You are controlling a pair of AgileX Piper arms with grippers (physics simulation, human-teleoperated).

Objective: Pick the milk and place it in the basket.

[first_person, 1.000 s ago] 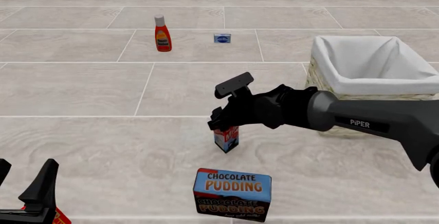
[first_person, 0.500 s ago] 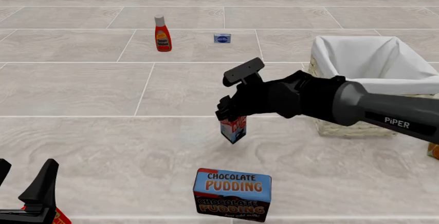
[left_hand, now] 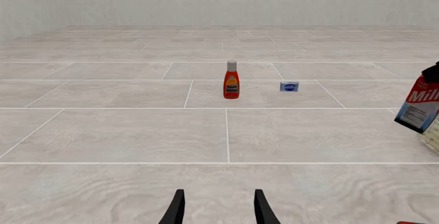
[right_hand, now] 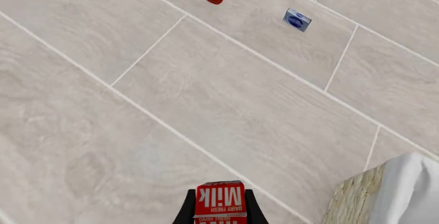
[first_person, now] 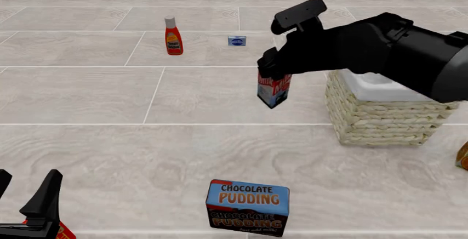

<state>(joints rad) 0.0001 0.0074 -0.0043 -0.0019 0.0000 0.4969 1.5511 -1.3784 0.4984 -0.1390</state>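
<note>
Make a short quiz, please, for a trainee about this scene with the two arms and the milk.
1. True or false: the milk rests on the floor.
2. Which gripper holds the milk: (a) left gripper, (b) right gripper?
3. Fill in: the milk hangs beside the basket, on the side toward the ____ bottle.

Key: 1. False, it is lifted and tilted in the air. 2. (b); the left one is open and holds nothing. 3. Ketchup; the carton is not yet over the basket.
</note>
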